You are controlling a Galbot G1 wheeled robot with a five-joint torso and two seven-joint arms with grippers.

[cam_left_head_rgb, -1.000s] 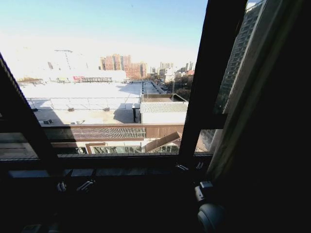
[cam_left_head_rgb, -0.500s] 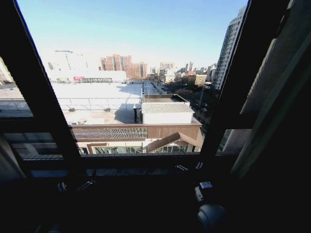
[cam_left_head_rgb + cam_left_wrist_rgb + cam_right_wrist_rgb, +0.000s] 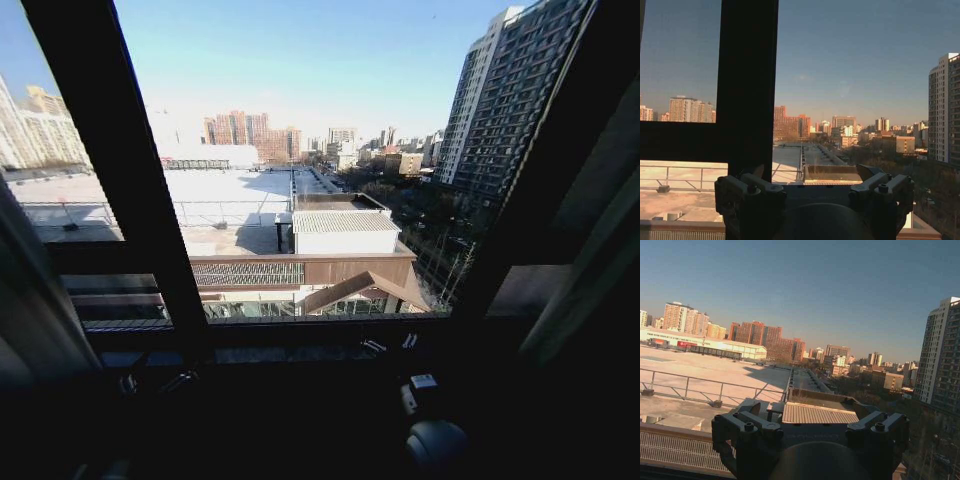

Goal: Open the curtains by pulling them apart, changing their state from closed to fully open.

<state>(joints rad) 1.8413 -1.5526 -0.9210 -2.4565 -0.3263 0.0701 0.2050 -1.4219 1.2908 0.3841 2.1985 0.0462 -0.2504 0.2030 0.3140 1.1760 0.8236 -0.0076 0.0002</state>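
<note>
My left tool (image 3: 814, 192) is released: in the left wrist view its two fingers stand wide apart, with nothing between them, and it points out through the glass beside a dark window frame bar (image 3: 747, 85). My right tool (image 3: 810, 432) is the same, fingers spread and empty, facing the open pane and the rooftops outside. In the head view I cannot find either tool with certainty; the lower part is too dark, and I see only some small fittings near the sill (image 3: 300, 335).

The curtains are at the two sides. The left panel (image 3: 35, 300) hangs at the left edge of the head view, and the right panel (image 3: 590, 270) is bunched at the right edge, both in shadow. Between them the window is uncovered.

I judge the pulling step is almost done, maybe finished. If the panels must go more outward, the next move calls for me to reach sideways to a panel's inner edge and grip it, because now neither tool touches fabric. Both wrists are level and face forward.
</note>
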